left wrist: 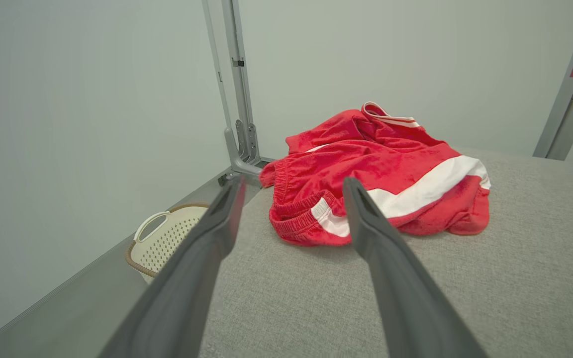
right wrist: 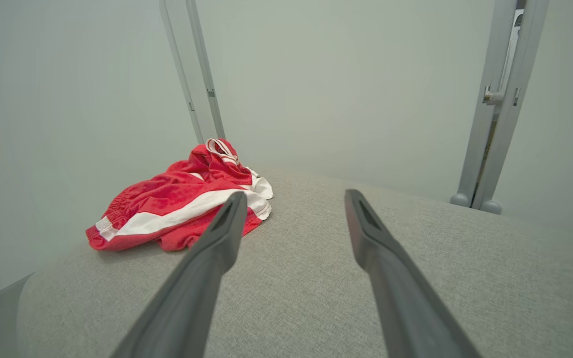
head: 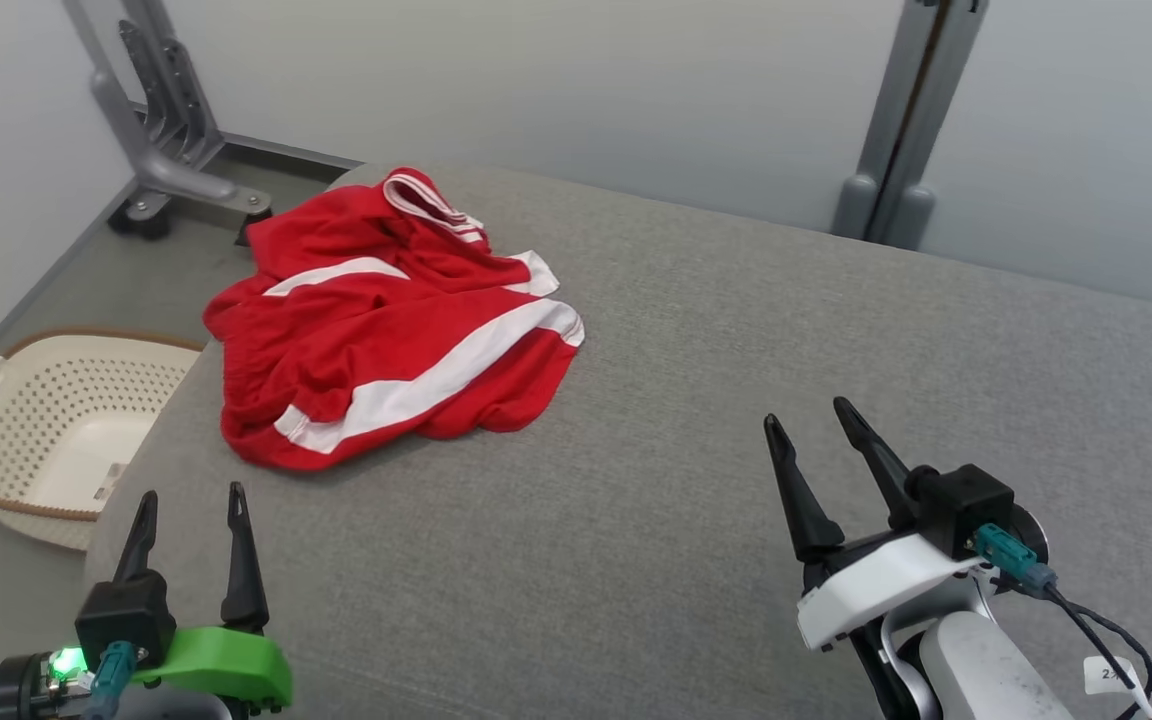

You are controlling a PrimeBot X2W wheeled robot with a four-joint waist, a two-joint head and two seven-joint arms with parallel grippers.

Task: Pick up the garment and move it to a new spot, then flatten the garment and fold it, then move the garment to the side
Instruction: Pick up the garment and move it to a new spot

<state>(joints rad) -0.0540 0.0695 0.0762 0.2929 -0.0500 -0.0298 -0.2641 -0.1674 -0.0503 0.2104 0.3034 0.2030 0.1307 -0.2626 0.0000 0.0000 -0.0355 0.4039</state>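
A crumpled red garment (head: 386, 320) with white stripes lies bunched at the far left corner of the grey fabric surface (head: 736, 400). It also appears ahead of the left fingers as the garment (left wrist: 376, 169) and off to the left in the right wrist view as the garment (right wrist: 182, 199). My left gripper (head: 191, 495) hovers open near the front left edge, short of the cloth, with nothing between its fingers. My right gripper (head: 806, 415) is open at the lower right, well away from the garment and holding nothing.
A cream perforated laundry basket (head: 56, 430) stands on the floor left of the surface. Grey metal frame legs (head: 166, 150) rise at the back left and a post (head: 906, 130) at the back right. A pale wall runs behind.
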